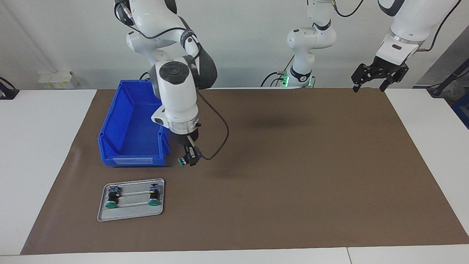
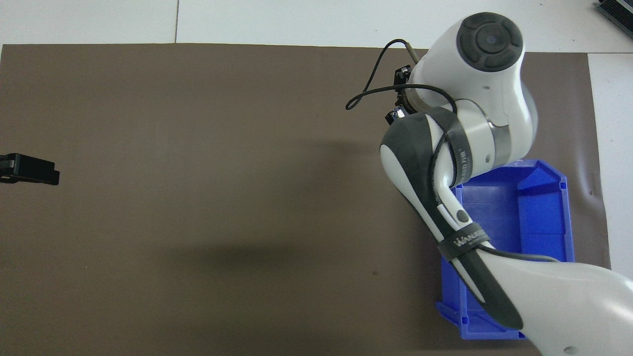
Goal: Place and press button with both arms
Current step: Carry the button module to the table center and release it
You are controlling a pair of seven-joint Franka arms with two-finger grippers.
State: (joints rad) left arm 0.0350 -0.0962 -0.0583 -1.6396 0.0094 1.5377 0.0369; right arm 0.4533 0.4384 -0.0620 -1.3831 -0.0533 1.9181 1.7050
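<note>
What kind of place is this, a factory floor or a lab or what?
Most likely a robotics lab or test cell, not a production line. Two white robot arms are mounted at a table covered with a brown mat, and the parts are few: a blue bin and a small grey tray with green push-buttons.

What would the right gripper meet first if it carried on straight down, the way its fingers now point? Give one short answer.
Probably the bare brown mat. The right gripper, shut on a button, hangs beside the blue bin, apparently clear of its corner, though depth is unclear. The tray lies well aside.
</note>
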